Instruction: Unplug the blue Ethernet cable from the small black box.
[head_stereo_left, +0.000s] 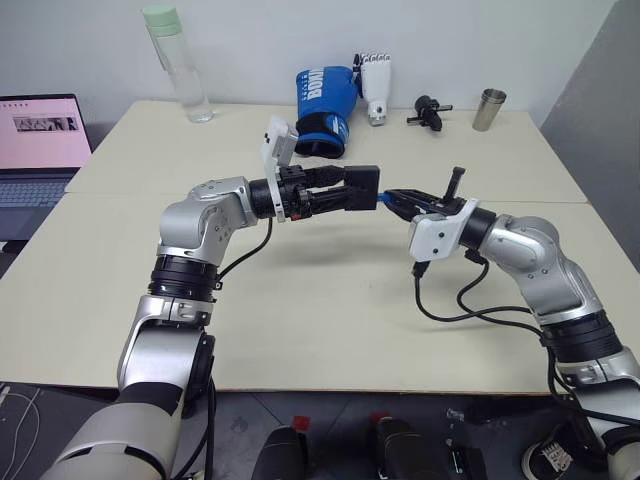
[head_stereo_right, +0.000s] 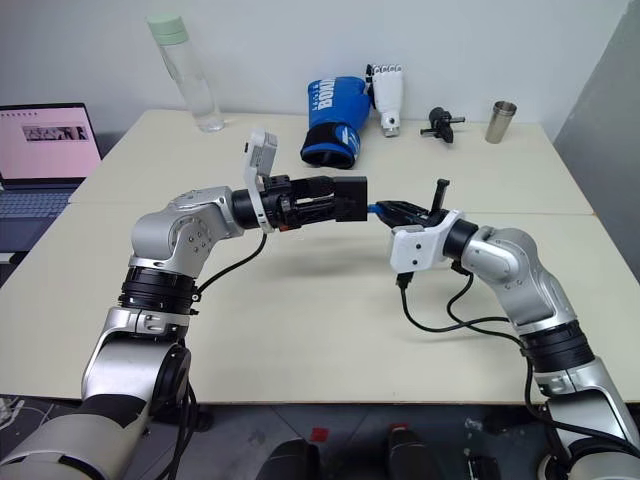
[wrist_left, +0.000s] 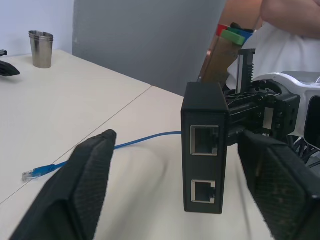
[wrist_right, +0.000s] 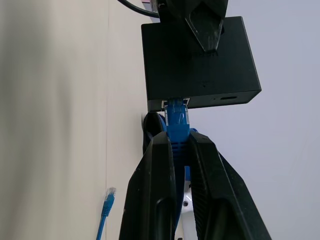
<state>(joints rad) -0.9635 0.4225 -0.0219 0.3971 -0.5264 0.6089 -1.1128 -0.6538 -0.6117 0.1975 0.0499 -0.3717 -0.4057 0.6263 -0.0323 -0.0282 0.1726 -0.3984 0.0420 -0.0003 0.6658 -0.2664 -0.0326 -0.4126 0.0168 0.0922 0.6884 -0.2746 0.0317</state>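
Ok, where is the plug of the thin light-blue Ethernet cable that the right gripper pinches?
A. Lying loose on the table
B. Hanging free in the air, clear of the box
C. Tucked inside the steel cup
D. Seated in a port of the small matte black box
D: the right wrist view shows the right gripper shut on the light-blue Ethernet cable, its plug in a port of the small matte black box.

Both end effectors meet at small black box (head_stereo_left: 363, 186) above table (head_stereo_left: 300, 300).
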